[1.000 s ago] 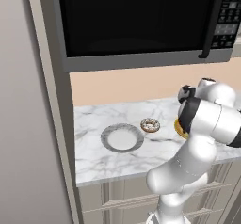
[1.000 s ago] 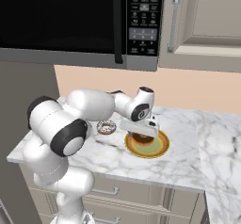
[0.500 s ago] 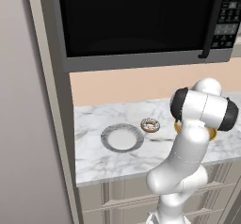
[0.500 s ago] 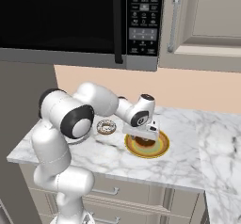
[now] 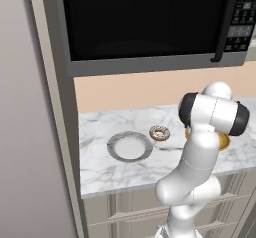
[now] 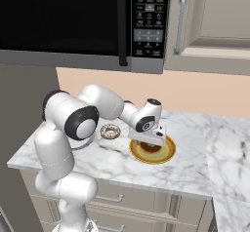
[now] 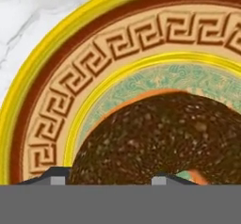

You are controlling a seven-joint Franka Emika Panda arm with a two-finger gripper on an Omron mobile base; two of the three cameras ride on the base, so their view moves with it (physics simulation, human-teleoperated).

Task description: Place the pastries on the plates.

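My claw (image 6: 155,139) hangs low over the yellow plate (image 6: 167,154), fingers straddling the brown doughnut (image 7: 164,138) lying on it; whether I grip it I cannot tell. The white doughnut (image 6: 110,131) lies left, the grey plate (image 5: 129,146) farther left

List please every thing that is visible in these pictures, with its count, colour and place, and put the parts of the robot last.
White-iced doughnut: one, white with dark sprinkles, on the marble counter between the two plates.
Brown doughnut: one, dark brown, lying on the yellow plate under the claw.
Grey plate: one, speckled grey rim, white centre, on the counter left of the iced doughnut.
Yellow plate: one, yellow-orange with patterned rim, right of the iced doughnut.
Counter: one, white-grey marble.
Microwave: one, black, above the counter.
Wall cabinet: one, beige, right of the microwave.
Claw: one, dark tips, low over the brown doughnut.
Arm: one, white.
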